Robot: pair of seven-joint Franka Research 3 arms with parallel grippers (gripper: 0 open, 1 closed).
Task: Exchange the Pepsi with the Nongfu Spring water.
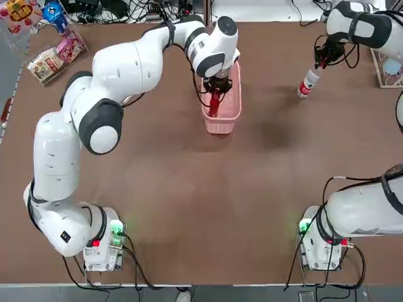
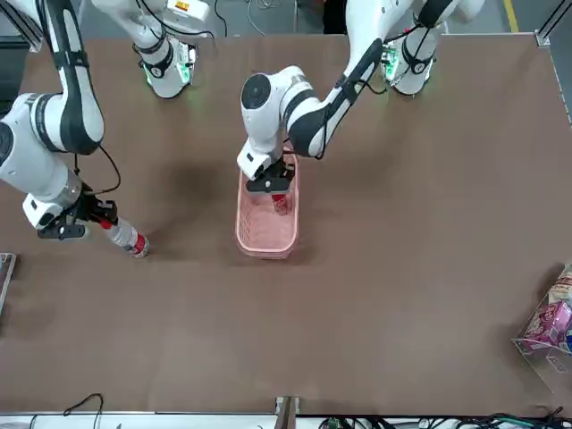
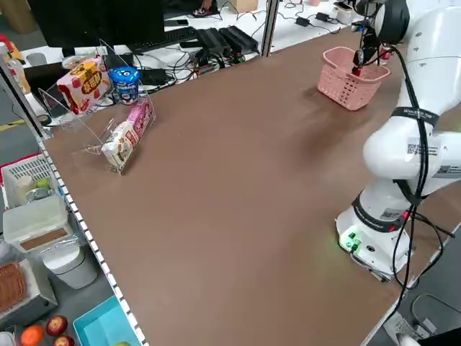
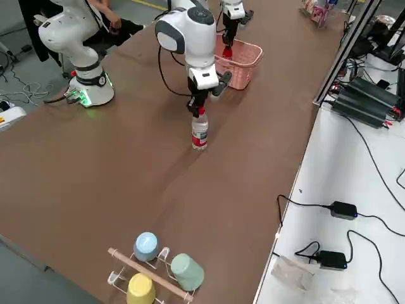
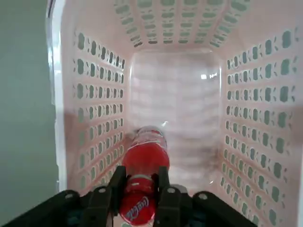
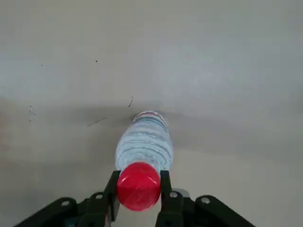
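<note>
The Pepsi [image 1: 214, 104], a slim all-red bottle, stands inside the pink basket [image 1: 221, 126] at the table's far middle. My left gripper [image 1: 216, 93] reaches down into the basket and is shut on the Pepsi [image 5: 144, 161] near its cap; the left wrist view shows both fingers [image 5: 166, 194] pressed against it. To the far right, the Nongfu Spring water [image 1: 307, 83] is a clear bottle with a red cap and a low red label. My right gripper [image 4: 197, 109] is shut on its neck, and the bottle [image 4: 200, 133] is upright with its base at the table surface.
A wooden rack with cups [image 4: 152, 266] sits at the table's right edge, beyond the water bottle. A clear stand with snack packs [image 1: 47, 47] occupies the far left corner. Brown tabletop [image 1: 208, 189] stretches between the arm bases and the basket.
</note>
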